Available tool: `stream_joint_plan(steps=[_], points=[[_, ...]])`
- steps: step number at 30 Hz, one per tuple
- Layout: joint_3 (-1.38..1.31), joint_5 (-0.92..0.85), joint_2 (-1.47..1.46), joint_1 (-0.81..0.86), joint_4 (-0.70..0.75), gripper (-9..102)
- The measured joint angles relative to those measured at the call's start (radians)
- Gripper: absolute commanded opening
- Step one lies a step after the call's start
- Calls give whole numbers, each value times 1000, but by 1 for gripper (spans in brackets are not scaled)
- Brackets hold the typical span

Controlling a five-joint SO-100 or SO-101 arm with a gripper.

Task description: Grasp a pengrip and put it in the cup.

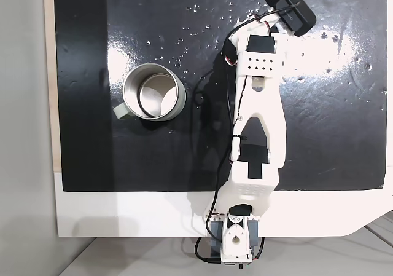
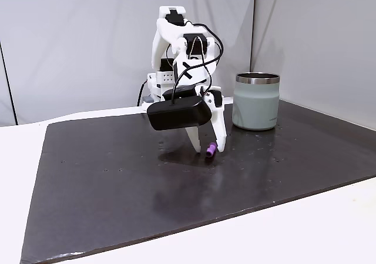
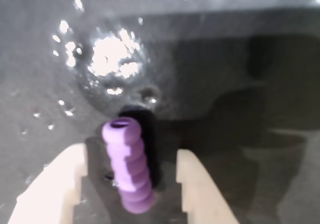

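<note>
A black mat [image 2: 176, 181] covers the white table [image 1: 123, 214] and carries scattered white specks [image 1: 184, 39] near its far edge in a fixed view. The white arm [image 1: 261, 122] extends over the mat; a black camera housing [image 2: 178, 114] sits on its wrist, just above the fingers. The cup [image 2: 256, 100], a round metal mug with an open top and a pale handle stub, stands upright on the mat, well apart from the fingers and with bare mat between. The gripper [image 3: 131, 184] points down at the mat with its two white fingers [image 3: 192, 189] apart, one on each side of the pengrip [image 3: 128, 165]. The pengrip is a short, ribbed, light-purple tube with an open end. It lies between the fingers, nearer the left one in the wrist view; contact cannot be determined. Its long axis runs roughly parallel to the fingers, open end facing away from the wrist.
</note>
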Motion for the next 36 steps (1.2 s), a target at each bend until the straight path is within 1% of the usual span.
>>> stream_joint_plan(steps=[2, 7, 8, 15, 17, 24, 29, 36], points=[[-2, -3, -6, -8, 0, 20], [-3, -35, -18, -14, 0, 2], [-3, -40, -18, -14, 0, 0], [-8, -66, -21, -15, 0, 0], [-23, -64, -23, -15, 20, 0], [-121, 8, 23, -23, 221, 0], [-173, 67, 198, -69, 350, 0], [-176, 167, 448, -179, 486, 0]])
